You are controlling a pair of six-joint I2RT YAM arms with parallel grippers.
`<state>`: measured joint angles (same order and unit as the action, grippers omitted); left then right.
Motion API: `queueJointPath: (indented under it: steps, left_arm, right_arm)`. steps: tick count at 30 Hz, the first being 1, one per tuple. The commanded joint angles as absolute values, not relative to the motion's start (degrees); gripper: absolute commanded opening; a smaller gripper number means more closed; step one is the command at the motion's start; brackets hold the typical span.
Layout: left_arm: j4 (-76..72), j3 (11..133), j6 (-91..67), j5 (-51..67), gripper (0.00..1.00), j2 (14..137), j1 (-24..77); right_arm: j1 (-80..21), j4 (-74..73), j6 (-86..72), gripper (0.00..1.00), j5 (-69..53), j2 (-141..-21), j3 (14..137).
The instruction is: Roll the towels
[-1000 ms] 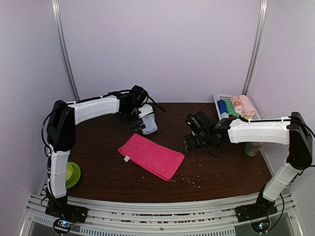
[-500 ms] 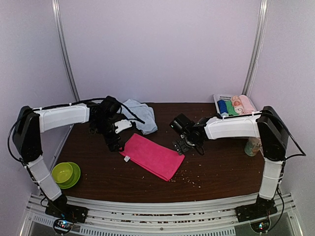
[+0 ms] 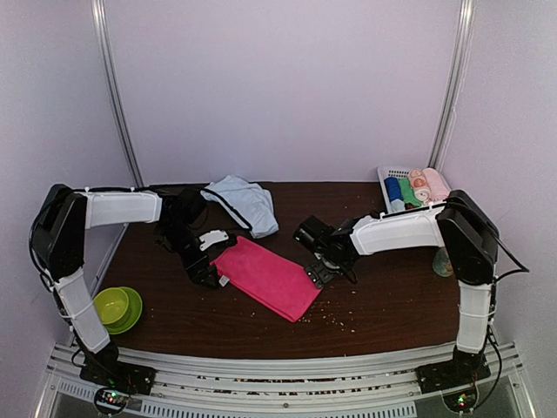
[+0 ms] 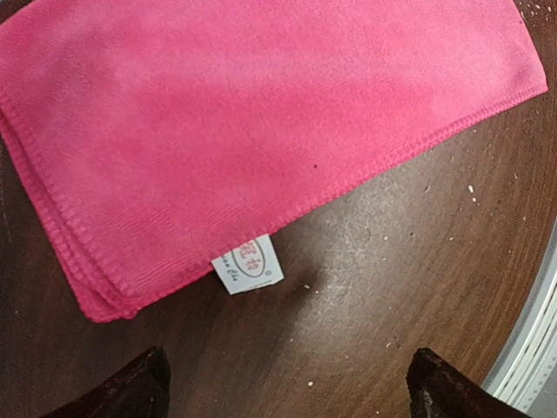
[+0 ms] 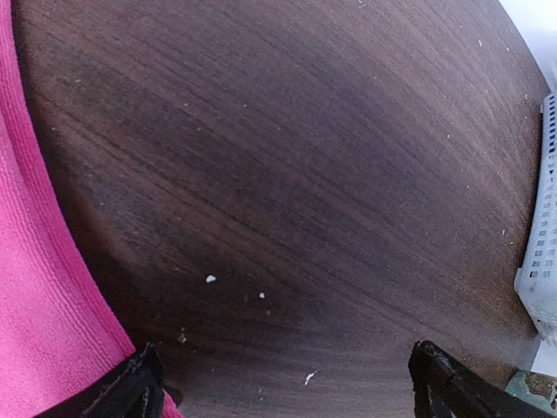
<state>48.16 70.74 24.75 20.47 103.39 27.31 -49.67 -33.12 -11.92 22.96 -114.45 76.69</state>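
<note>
The bright magenta cloth towel (image 3: 265, 277) lies folded flat and slantwise mid-way across the dark wooden tabletop (image 3: 392, 296). The pale blue cloth towel (image 3: 244, 202) sits crumpled at the rear.

My worry is the folded edge. The left wrist view shows stacked layers by the small white tag (image 4: 248, 264), and pinching only the top one would unfold the towel instead of starting a roll. The wood looks slick, so the cloth may slide. If the two ends move unevenly, I expect a skewed roll.

The left arm reaches in with its wrist pitched down. The left end effector (image 3: 202, 272) is spread wide and empty beside the tag corner. The right arm folds inward. The right end effector (image 3: 320, 272) is low at the opposite short edge, also wide and holding nothing.
</note>
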Motion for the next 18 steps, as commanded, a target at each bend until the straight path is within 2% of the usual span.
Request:
queueJointPath:
  steps: [1, 18]
  left_arm:
    - [49.63, 72.91, 26.00, 24.11, 0.98, 105.48, 27.36]
    - [46.90, 84.33, 21.48, 21.09, 0.98, 115.48, 29.43]
  right_arm:
    - [-51.73, -36.35, -11.21, 1.00, 20.78, -116.49, 76.60]
    - [-60.78, -31.74, -16.86, 1.00, 16.92, -110.31, 69.01]
